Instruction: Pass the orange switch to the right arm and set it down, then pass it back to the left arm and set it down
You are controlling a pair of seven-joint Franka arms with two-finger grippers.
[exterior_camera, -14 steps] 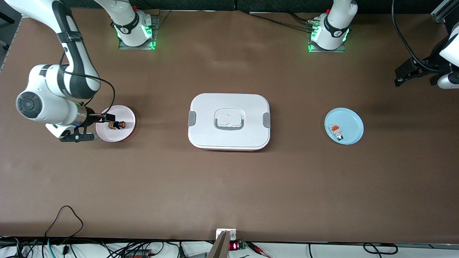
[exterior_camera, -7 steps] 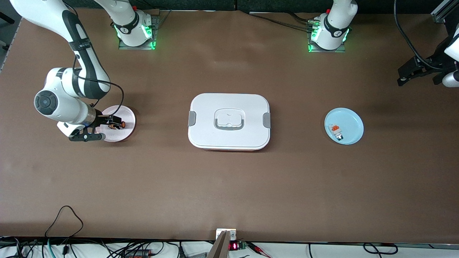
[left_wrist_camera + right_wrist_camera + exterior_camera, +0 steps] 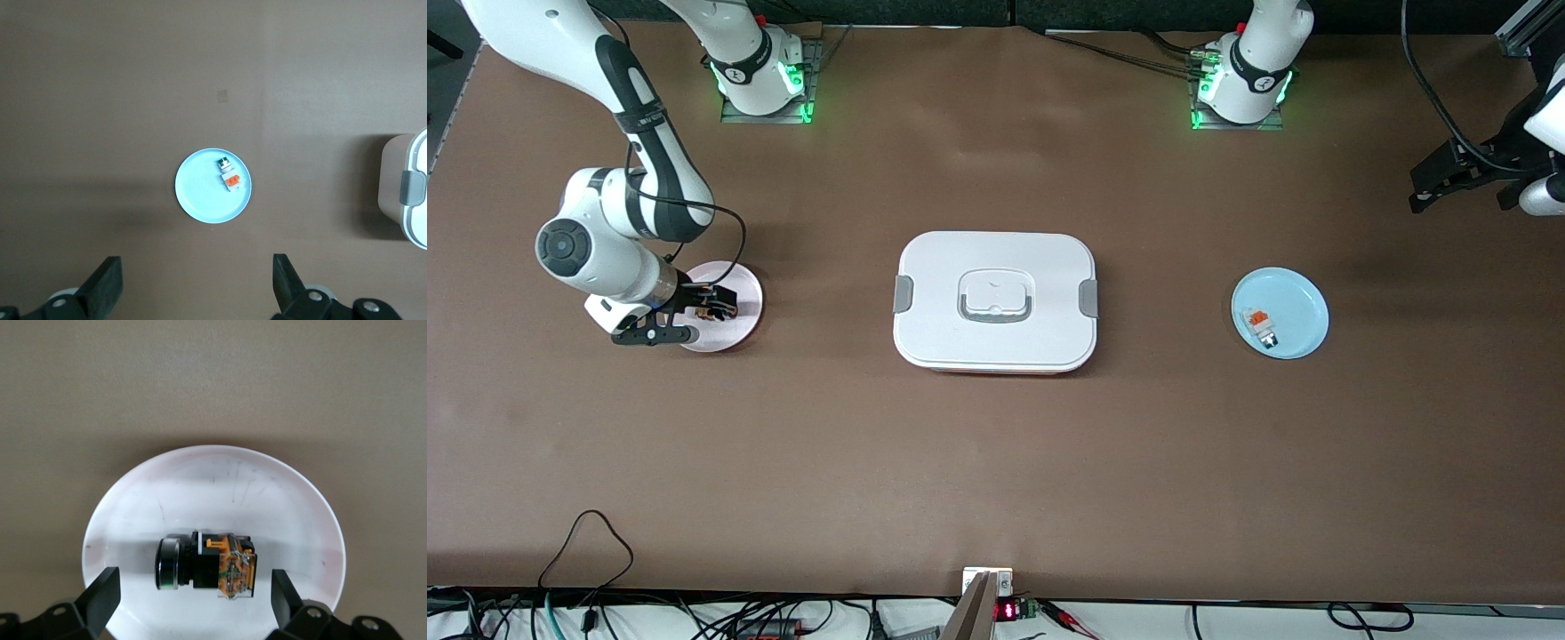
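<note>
Front view: the orange switch (image 3: 713, 311) lies on its side on the pink plate (image 3: 740, 286), toward the right arm's end of the table from the box (image 3: 995, 301). Its long axis runs along the table's length, but the right gripper (image 3: 710, 300) covers it too much to tell which end faces the box. The gripper hangs low over the plate with its fingers spread; it has slid closer in over the switch than a second ago. The left gripper (image 3: 1449, 185) waits high near the table's edge at its own end, as before. A blue plate (image 3: 1303, 307) carries a white-and-grey part with an orange-red top (image 3: 1260, 326). No legible writing.

Left wrist view: fingers (image 3: 103, 287) stand wide apart, nothing between them; blue plate (image 3: 200, 193) below, a box corner (image 3: 413, 193) at the frame's edge.

Right wrist view: switch (image 3: 207, 562) between the spread fingers (image 3: 100, 597), untouched, axis crossing the gap.
</note>
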